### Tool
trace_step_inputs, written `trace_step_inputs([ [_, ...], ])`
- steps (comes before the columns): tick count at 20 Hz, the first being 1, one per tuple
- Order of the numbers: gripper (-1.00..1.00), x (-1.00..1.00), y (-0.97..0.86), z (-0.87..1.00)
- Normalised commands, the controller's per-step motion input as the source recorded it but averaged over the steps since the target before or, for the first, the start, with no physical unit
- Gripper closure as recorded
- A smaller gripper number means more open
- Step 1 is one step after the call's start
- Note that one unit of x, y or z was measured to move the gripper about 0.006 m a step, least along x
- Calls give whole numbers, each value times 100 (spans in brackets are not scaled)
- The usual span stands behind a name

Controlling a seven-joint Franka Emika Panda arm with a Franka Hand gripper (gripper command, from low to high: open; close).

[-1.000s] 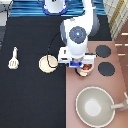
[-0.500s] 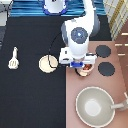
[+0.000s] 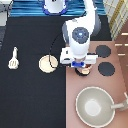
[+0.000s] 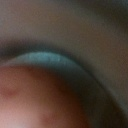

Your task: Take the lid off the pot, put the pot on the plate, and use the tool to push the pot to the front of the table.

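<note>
– On the exterior view's left, what have you got for surface and room?
– You've got the table [image 3: 30,100], flat matte black, running from the left edge to the middle. Along the top sits a blue striped cloth [image 3: 30,10] with the robot's white base [image 3: 52,6] on it.

– Leftmost item?
– The tool [image 3: 14,57], a cream-white spatula with a short handle and a wide head. It lies flat and well apart from everything else.

– Next?
– The plate [image 3: 48,63], round, cream-beige with a raised rim. It sits bare on the black, just left of the arm.

– And your gripper?
– The gripper [image 3: 82,66] hangs low over the pot [image 3: 85,71], at the left edge of the stove panel [image 3: 117,85]. Only a pinkish sliver of the pot shows beneath it. The hand is nearly closed, but you can't tell whether it is clenched on anything. The lid can't be told apart from the pot there.

– Wrist view?
– A smooth pink-red curve [image 4: 35,100] under a pale grey-blue arc [image 4: 50,59]. It could be lid or pot.

– Right side?
– The panel is pinkish-brown. Two black round burners [image 3: 102,50] sit right of the gripper. A large grey sink [image 3: 95,106] with a glossy pale inside is at the bottom.
</note>
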Motion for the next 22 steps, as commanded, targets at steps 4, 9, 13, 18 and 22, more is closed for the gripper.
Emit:
trace_step_inputs([
  [4,100,-5,-20,71],
  [9,100,-11,-61,88],
  [13,100,-17,-67,83],
  [18,100,-40,-67,66],
  [22,100,-58,-65,14],
])
